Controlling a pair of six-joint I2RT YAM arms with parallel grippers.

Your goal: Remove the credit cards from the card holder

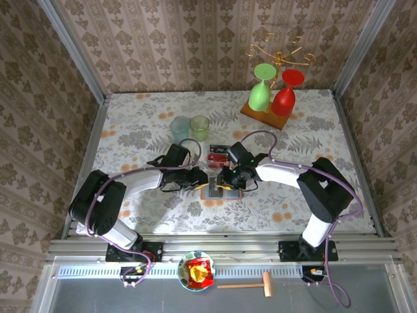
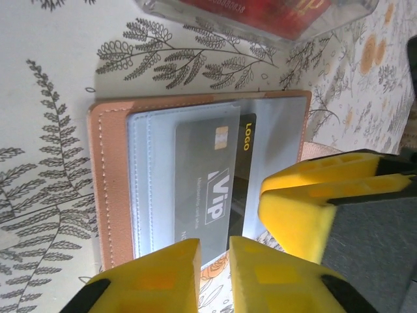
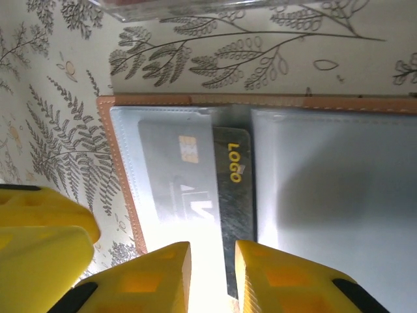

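The credit card (image 2: 202, 189) is thin, stiff, slippery; pinch its free edge. Neither left hand (image 2: 214, 274) nor right hand (image 3: 212, 274) grips yet.

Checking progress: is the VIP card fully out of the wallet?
No, the VIP card sits mostly under a clear pocket of the wallet, with only its LOGO edge exposed.

The card holder (image 2: 104, 182) lies open on the leaf-printed tablecloth (image 2: 45, 163), tan edge outward and grey-blue pockets up, with a dark card (image 2: 208, 176) marked "VIP" and "LOGO" partly out of a pocket. The left gripper (image 2: 215, 251) has its yellow fingers set narrowly apart over the card's near end; they do not pinch it yet. The right gripper (image 2: 287, 194) overlaps the holder's right side, and a clear case (image 2: 260, 16) with red contents lies beyond.
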